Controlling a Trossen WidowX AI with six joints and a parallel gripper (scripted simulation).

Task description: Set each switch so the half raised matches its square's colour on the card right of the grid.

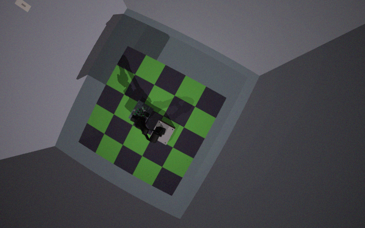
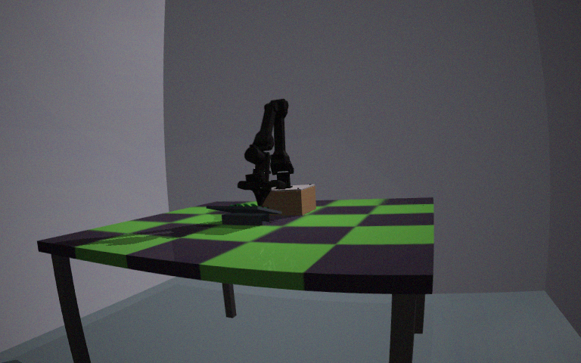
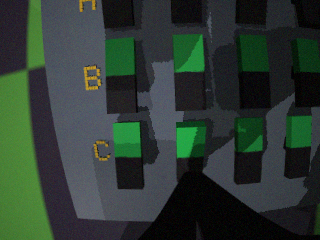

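The switch panel is a dark grey slab on a block, tilted in the exterior view. In the wrist view its switches have green far halves and dark near halves, in rows marked B and C, with another row cut off at the top. My gripper is shut and empty. Its tip is low over row C's second switch from the left and covers the near end of its dark half; contact cannot be told. Row C's first switch lies left of the tip. The card cannot be made out.
A wooden box with a pale top plate stands close beside the panel, under the arm's base. The arm rises above both. The checkered table carries them, with arm shadows across it and the panel.
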